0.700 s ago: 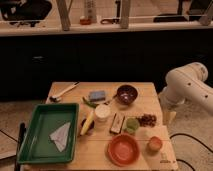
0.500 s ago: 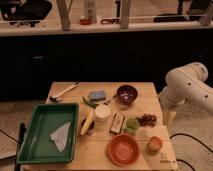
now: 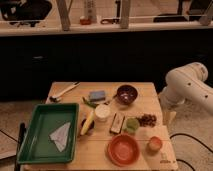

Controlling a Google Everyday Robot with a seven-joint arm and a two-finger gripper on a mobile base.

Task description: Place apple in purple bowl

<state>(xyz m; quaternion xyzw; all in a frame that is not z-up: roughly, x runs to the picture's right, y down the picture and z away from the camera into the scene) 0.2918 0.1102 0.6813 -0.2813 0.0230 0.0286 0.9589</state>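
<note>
The apple (image 3: 154, 144) is small and reddish-orange and sits on the wooden table (image 3: 145, 90) near its front right corner. The purple bowl (image 3: 126, 93) is dark and glossy and stands at the back of the table, right of centre. It looks empty. My white arm (image 3: 189, 89) comes in from the right. My gripper (image 3: 169, 118) hangs down just off the table's right edge, level with the grapes. It is above and to the right of the apple, and in front of and to the right of the purple bowl. It holds nothing that I can see.
An orange-red bowl (image 3: 123, 149) stands left of the apple. A light-green round object (image 3: 132, 124), dark grapes (image 3: 147, 120), a snack bar (image 3: 117, 123), a white cup (image 3: 102, 113), a banana (image 3: 88, 123) and a blue sponge (image 3: 97, 95) lie mid-table. A green tray (image 3: 35, 145) fills the left.
</note>
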